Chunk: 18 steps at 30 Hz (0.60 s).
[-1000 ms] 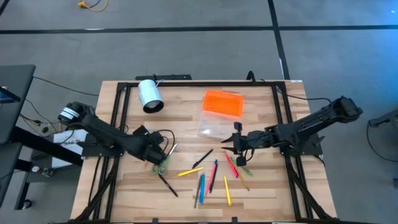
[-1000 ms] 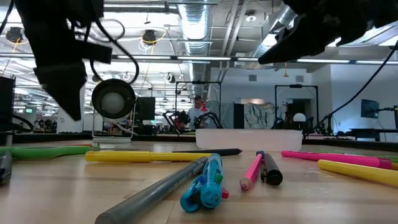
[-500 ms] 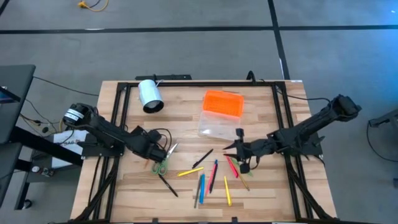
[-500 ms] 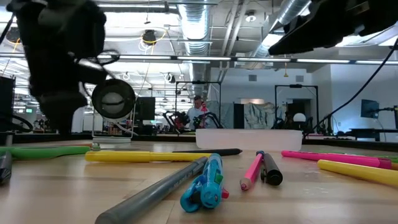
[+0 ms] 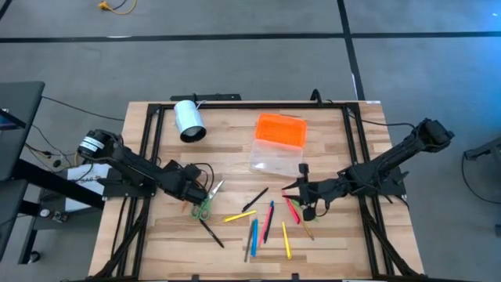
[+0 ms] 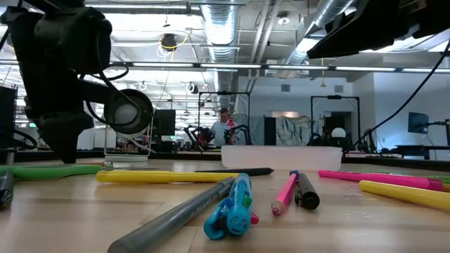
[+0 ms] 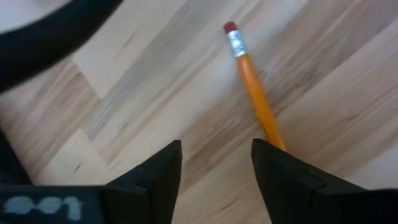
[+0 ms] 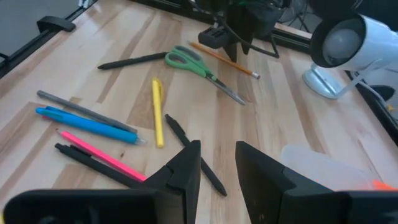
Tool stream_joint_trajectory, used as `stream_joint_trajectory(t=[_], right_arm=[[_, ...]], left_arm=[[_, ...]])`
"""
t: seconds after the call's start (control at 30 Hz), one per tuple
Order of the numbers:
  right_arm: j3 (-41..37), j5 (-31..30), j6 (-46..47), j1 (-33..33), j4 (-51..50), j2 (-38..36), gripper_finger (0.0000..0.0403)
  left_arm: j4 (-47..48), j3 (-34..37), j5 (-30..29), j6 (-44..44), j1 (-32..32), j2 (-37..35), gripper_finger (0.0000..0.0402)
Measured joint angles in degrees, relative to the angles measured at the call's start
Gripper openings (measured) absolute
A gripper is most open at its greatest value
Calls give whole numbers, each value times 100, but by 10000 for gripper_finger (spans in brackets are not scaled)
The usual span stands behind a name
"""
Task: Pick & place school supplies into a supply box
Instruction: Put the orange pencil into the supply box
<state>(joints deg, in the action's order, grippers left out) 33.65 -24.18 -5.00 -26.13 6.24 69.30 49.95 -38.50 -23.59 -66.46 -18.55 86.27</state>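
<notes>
Left pincer point(image 7: 214, 165) beside orange pencil point(image 7: 255, 99)

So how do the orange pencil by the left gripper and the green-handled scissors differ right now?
The orange pencil is one thin straight stick with a silver ferrule and a red eraser tip; the scissors have green loop handles and grey metal blades. The pencil lies right under the left gripper, while the scissors sit just clear of it. Both lie flat on the wooden table, side by side and nearly parallel.
</notes>
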Motion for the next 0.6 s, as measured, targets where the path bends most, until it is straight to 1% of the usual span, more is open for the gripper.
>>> stream_joint_trajectory(t=[0.1, 0.2, 0.27, 0.37, 0.47, 0.6], right_arm=[[0, -55, -18, 0, 8, 0, 98], [0, -149, -56, 0, 20, 0, 98], [0, -149, -56, 2, 20, 0, 98], [0, -147, -41, 0, 20, 0, 98], [0, -147, 46, 0, 17, 0, 98], [-15, -143, 53, -13, 11, 0, 98]], left_arm=[[191, 2, -27, -36, 0, -274, 223], [192, 2, -68, -19, 0, -663, 249], [104, 2, -79, -10, 0, -943, 259], [-153, 0, -85, 0, 0, -1226, 262], [-230, 2, 2, -39, 0, -1211, 259], [-511, 2, 193, -14, 0, -874, 255]])
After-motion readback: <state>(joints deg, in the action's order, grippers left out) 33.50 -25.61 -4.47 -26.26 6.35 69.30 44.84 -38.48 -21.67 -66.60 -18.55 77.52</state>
